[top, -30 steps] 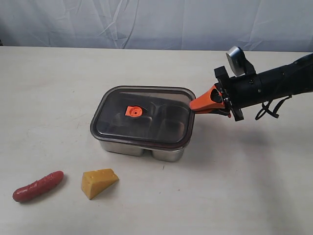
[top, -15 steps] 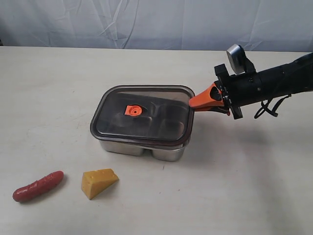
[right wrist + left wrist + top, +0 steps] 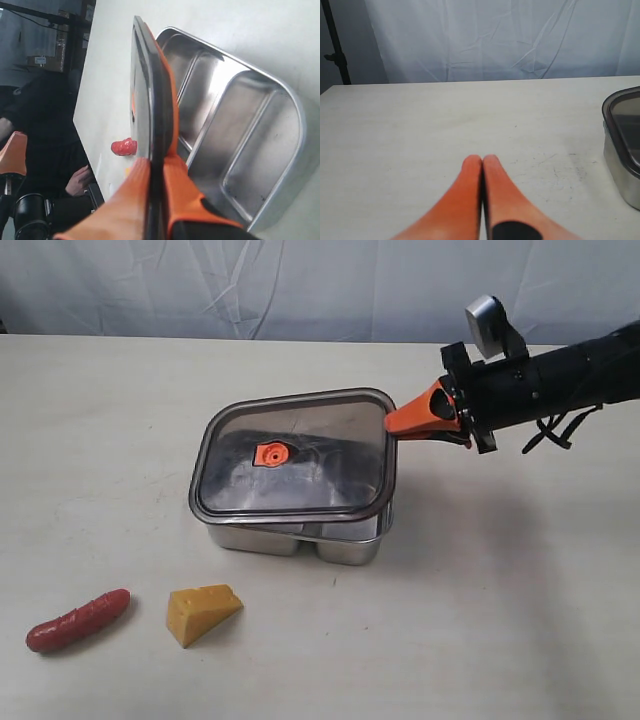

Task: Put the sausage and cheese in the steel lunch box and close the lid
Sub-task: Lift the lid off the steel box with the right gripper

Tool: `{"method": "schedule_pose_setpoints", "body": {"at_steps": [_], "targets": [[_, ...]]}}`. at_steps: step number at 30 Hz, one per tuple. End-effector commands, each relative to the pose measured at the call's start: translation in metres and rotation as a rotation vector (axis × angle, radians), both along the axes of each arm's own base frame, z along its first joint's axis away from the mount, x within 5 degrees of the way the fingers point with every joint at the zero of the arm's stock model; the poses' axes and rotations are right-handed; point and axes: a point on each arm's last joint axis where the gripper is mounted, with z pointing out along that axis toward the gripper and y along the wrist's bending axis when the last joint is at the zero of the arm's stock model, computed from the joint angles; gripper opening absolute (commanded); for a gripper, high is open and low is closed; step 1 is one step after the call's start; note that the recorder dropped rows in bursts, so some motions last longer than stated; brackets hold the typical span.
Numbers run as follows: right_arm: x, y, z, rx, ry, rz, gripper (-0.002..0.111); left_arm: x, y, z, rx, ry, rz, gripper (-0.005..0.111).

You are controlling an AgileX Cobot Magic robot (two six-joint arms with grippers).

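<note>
Exterior view first: the right gripper point(image 3: 390, 428) reaches in from the right side of the table point(image 3: 500, 620) with its orange fingers point(image 3: 425, 418) pinched on the right-hand edge of the lid point(image 3: 300, 480). That lid sits tilted over the steel lunch box point(image 3: 345, 548), its gripped side raised off the rim and its left side low against the box. A small orange valve point(image 3: 271, 453) shows near the lid's middle.

Nearer the front-left of the table, the sausage point(image 3: 78, 621) lies on the surface with the cheese point(image 3: 203, 612) just beside it to the right, both outside the box and well apart from either arm.

From the right wrist view the lid point(image 3: 150, 90) appears edge-on, clamped between the two fingers of the gripper point(image 3: 156, 167), and the divided interior of the steel box point(image 3: 295, 107) is exposed below it. A red bit of the sausage point(image 3: 124, 147) peeks out past the lid.

Over on the left wrist view, the left gripper point(image 3: 482, 161) hovers above bare tabletop, its fingers pressed together with nothing between them; the box point(image 3: 620, 175) and lid point(image 3: 625, 125) sit at the frame's edge.
</note>
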Motion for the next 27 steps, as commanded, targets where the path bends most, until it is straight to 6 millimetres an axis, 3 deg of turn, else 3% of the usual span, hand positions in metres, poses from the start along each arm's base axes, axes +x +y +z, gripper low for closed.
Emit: {"method": "schedule_pose_setpoints", "body": {"at_steps": [1,27], "targets": [[0.0,-0.001,0.017,0.014,-0.062,-0.003,-0.001,0.0,0.0,0.0,-0.005,-0.015,-0.007,0.0],[0.006,0.002,0.032,0.121,-0.117,-0.077,-0.001,0.0,0.0,0.0,-0.005,-0.015,-0.007,0.0]]}}
